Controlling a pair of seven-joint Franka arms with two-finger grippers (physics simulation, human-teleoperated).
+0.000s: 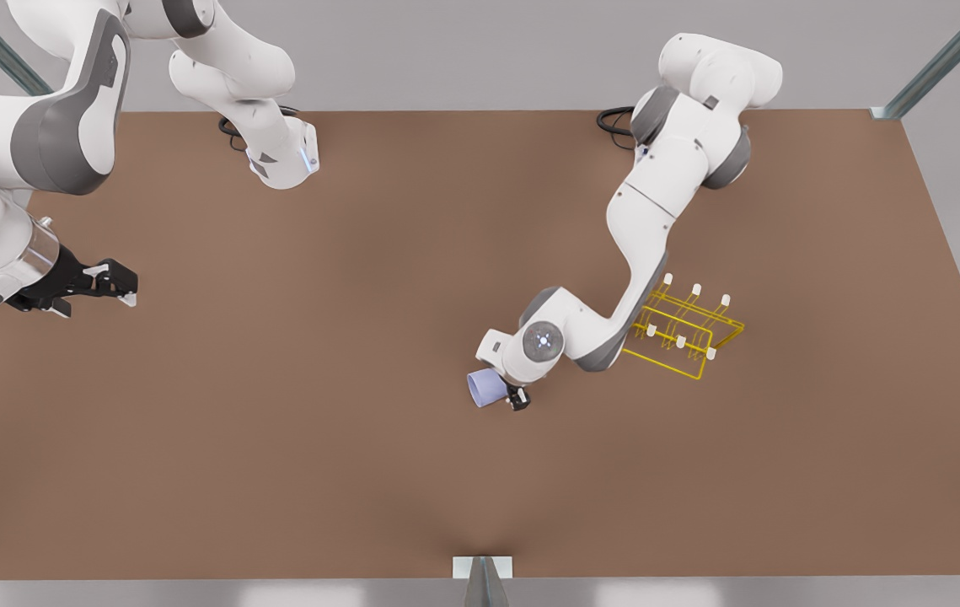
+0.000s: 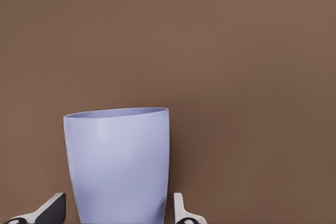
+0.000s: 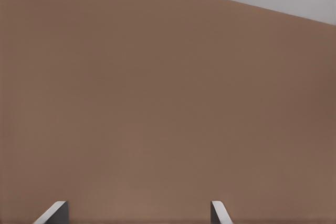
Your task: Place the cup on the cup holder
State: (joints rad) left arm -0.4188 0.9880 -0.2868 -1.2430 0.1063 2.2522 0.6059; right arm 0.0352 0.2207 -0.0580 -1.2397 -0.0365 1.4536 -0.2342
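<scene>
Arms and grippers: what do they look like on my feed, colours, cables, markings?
Both arms have glossy white shells with grey joint bands. Black cables coil at each base. The left arm's wrist joint carries a grey disc with a pale blue light. The right gripper is black with white finger pads; the left gripper also looks black.

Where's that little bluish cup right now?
In the front view the cup sits near the table's middle, between the fingers of the left hand, with the yellow cup holder apart on the front view's right.
</scene>
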